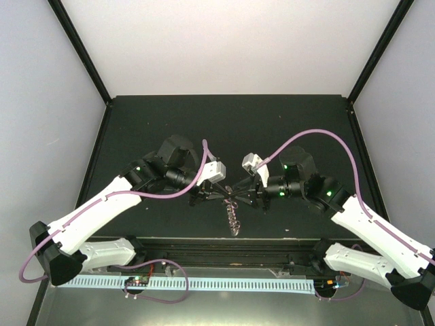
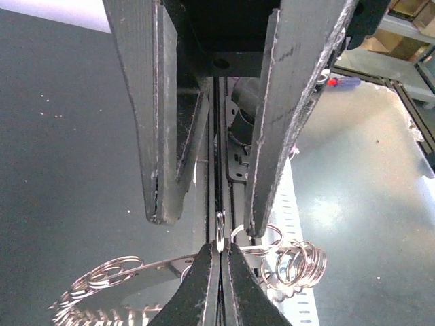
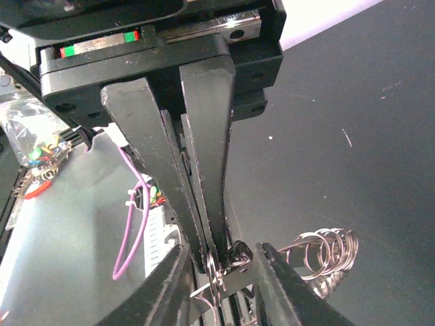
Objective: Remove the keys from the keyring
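Black surface, white walls. Keyring pinched in right end effector; left end effector narrowly parted. Key indistinguishable.

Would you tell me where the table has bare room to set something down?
Bare: the far strip of the black table mat, between white left arm, white right arm and pale back wall. Crowded: near-centre, where both jaws meet at the grey looped metal keyring.

No text, label, brand, number or sign is legible anywhere.

Bright, even overhead light; wrist views blur up close.
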